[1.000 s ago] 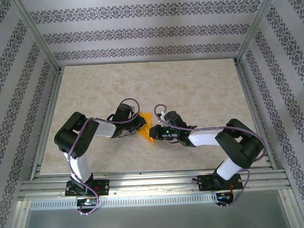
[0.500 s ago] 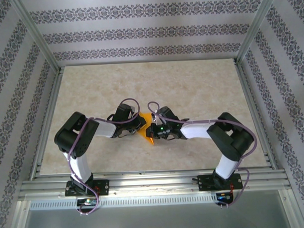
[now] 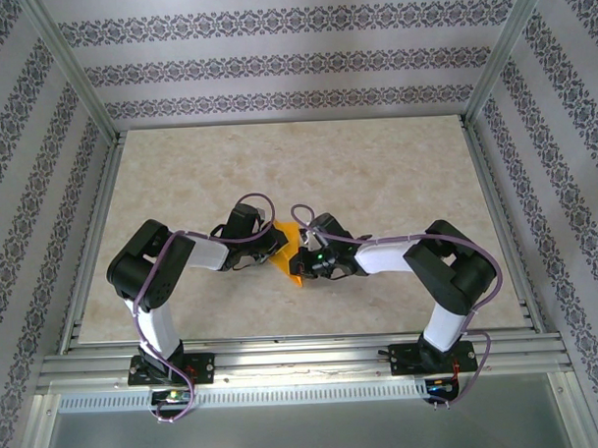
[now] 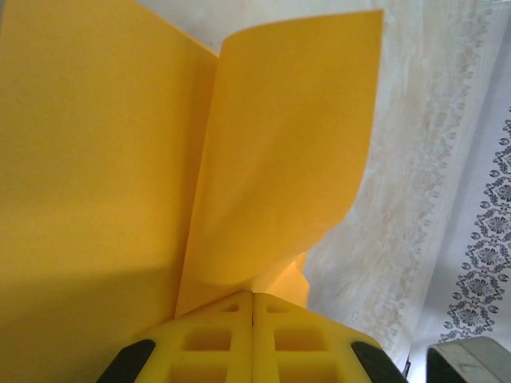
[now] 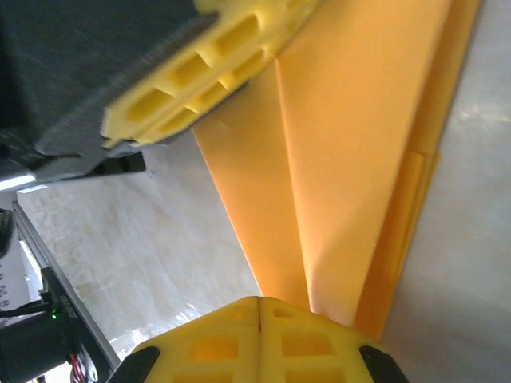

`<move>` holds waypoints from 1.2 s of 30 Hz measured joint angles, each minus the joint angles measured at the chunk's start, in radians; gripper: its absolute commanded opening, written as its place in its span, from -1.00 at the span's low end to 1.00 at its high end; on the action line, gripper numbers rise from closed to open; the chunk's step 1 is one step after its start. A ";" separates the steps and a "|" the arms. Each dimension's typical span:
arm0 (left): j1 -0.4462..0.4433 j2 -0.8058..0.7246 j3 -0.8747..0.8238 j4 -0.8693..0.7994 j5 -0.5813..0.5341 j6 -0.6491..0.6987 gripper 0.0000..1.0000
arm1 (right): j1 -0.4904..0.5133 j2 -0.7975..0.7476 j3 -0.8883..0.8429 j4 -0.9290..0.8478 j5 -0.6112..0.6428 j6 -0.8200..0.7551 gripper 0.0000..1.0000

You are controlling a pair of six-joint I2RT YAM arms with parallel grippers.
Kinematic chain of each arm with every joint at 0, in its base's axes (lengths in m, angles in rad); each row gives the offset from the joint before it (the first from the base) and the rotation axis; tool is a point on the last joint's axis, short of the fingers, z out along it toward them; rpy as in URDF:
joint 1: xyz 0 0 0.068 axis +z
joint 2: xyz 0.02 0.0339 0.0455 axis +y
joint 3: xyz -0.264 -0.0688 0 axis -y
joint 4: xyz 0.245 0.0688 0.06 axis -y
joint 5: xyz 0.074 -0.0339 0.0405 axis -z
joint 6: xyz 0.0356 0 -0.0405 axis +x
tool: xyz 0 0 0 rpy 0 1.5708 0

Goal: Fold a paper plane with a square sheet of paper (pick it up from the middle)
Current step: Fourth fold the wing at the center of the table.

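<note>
Paper (image 4: 96, 159), one, in left end effector (image 4: 253, 302) (image 5: 258, 305)

Beige marbled tabletop (image 3: 376, 182); striped patterned walls (image 3: 293, 62); aluminium rail (image 3: 304, 361) along near edge.

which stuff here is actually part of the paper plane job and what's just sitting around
Part of the job:
- orange paper, partly folded
- left end effector, shut on it
- right end effector, shut and empty, pressing it

Just surroundings:
- marbled table
- patterned walls
- metal rail at the near edge
</note>
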 measured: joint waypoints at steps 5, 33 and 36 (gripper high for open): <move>-0.001 0.000 0.000 0.000 0.004 0.000 -0.86 | 0.000 0.000 -0.026 0.022 -0.007 0.006 -0.91; -0.013 0.005 -0.007 0.010 0.034 -0.006 -1.00 | 0.013 -0.041 -0.134 0.112 -0.032 0.026 -0.86; -0.013 0.005 -0.012 0.019 0.037 -0.008 -1.00 | 0.013 -0.048 -0.145 0.116 -0.042 0.026 -0.85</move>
